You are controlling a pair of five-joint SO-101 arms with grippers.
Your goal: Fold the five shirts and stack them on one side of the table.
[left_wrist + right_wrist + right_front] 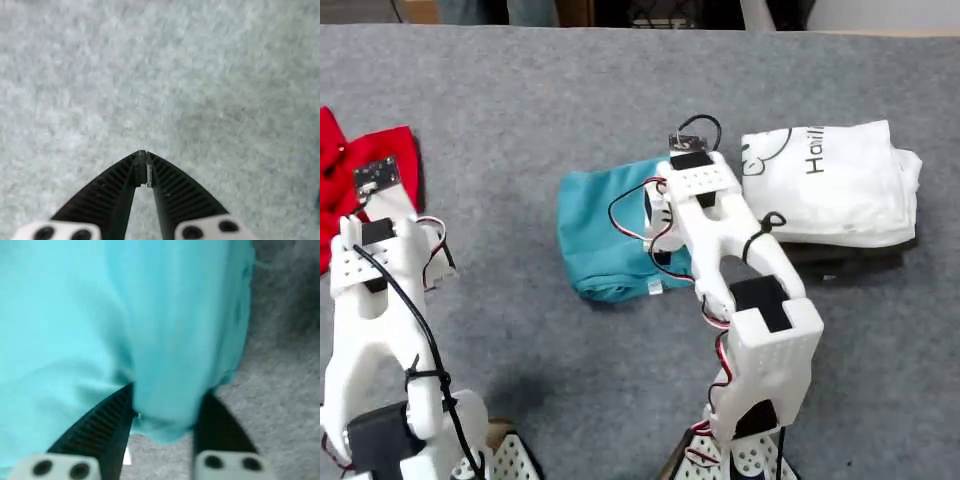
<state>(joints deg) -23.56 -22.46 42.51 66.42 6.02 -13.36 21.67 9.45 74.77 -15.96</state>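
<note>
Clamping a fold of the teal shirt (100, 315) near its edge, our right fingers (120, 407) hang over the middle of the counter (520, 90). We see the garment lying folded there, just beside a folded white shirt (830, 185) stacked on a dark shirt (850, 258) at the right side. Our left fingers (142, 167) are pressed together on nothing above bare grey cloth, near a red shirt (335, 180) at the left edge.
</note>
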